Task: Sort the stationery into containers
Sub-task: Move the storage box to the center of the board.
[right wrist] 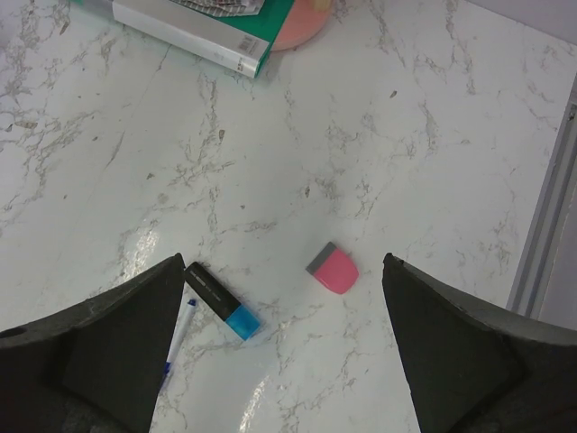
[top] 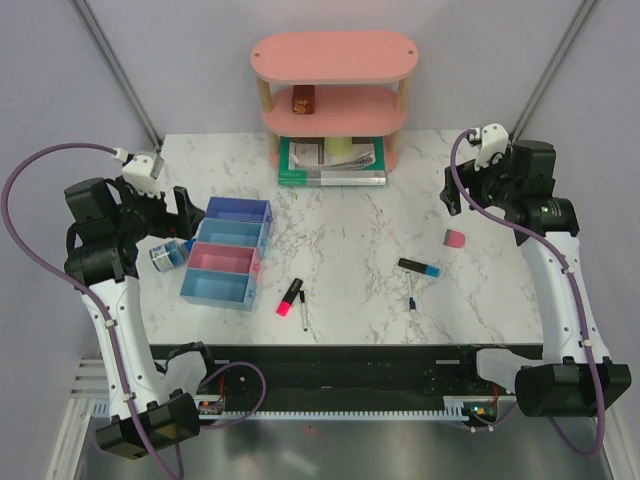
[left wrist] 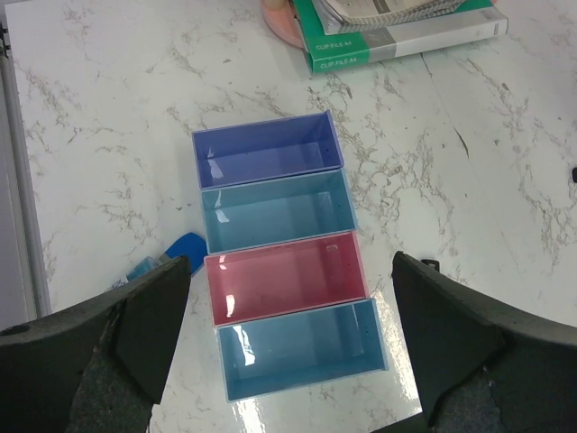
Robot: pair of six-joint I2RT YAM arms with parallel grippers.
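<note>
The four joined trays [top: 228, 250] lie at the left: purple-blue [left wrist: 269, 151], light blue [left wrist: 275, 209], pink [left wrist: 284, 276], light blue [left wrist: 302, 347], all empty. My left gripper [top: 188, 215] is open and empty, high above them [left wrist: 290, 258]. The blue patterned tape roll [top: 167, 255] lies just left of the trays [left wrist: 185, 246]. A pink highlighter [top: 290, 297] and a thin pen [top: 303, 310] lie right of the trays. My right gripper [top: 453, 190] is open and empty [right wrist: 282, 260] above the pink eraser [right wrist: 334, 268], black-and-blue highlighter [right wrist: 223, 302] and second pen [right wrist: 178, 338].
A pink oval shelf [top: 333, 85] stands at the back centre with a brown box [top: 302, 98] on its middle level and green books [top: 332, 160] under it. The table's right edge [right wrist: 541, 225] is near the eraser.
</note>
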